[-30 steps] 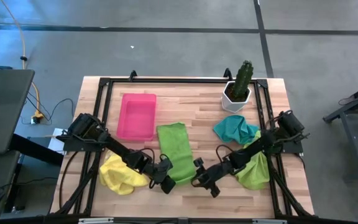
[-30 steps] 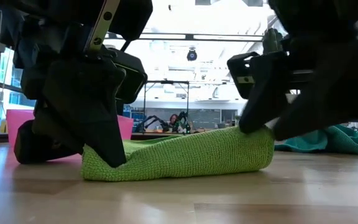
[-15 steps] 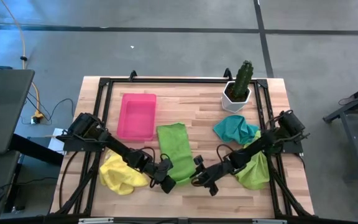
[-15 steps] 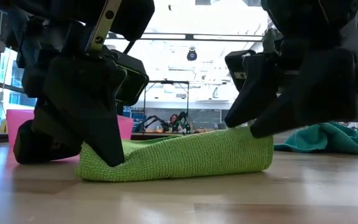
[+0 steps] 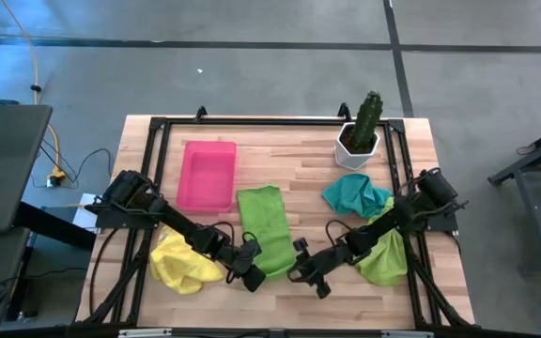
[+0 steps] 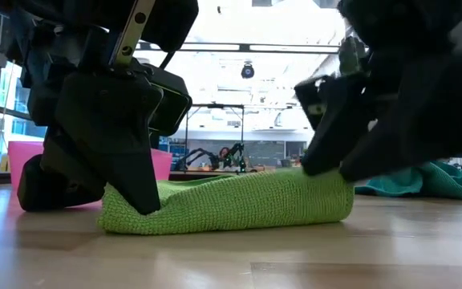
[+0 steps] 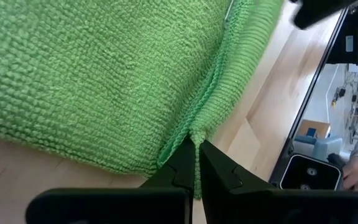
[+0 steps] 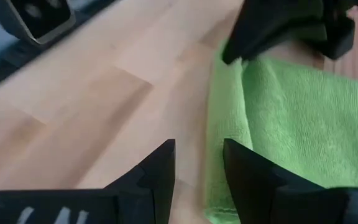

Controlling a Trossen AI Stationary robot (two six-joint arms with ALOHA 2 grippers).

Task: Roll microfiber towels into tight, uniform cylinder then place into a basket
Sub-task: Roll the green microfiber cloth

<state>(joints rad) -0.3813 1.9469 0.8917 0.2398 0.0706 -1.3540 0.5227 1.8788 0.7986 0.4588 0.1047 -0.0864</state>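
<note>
A lime green microfiber towel [image 5: 262, 228] lies spread lengthwise on the table, its near end doubled into a low fold [image 6: 231, 207]. My left gripper [image 5: 249, 273] is shut on that fold's left end. My right gripper [image 5: 301, 272] stands open at the fold's right end, its fingers astride the towel's side edge [image 8: 215, 155]. The pink basket [image 5: 207, 175] sits at the far left. A yellow towel [image 5: 180, 264] lies under my left arm. A teal towel [image 5: 354, 194] and another green towel [image 5: 384, 257] lie at the right. My left gripper pinches the towel's hemmed edge [image 7: 195, 132] between its two shut fingers, at the left end of the near fold. The fingers slant down from the table's left near side. The towel lies on the table, puckered where the fingertips [image 7: 183, 163] meet it. My right gripper has one fingertip [image 6: 318, 164] against the top of the fold's right end, coming down from the table's right. The other finger [image 8: 160, 171] stands over bare wood beside the towel.
A white pot with a green cactus [image 5: 360, 137] stands at the far right. A black frame [image 5: 270, 120] runs round the table. Bare wood lies between the basket and the pot, and along the near edge between my grippers.
My right gripper has wavered a little over the fold's right end and stands about where it was. The fold keeps its shape.
</note>
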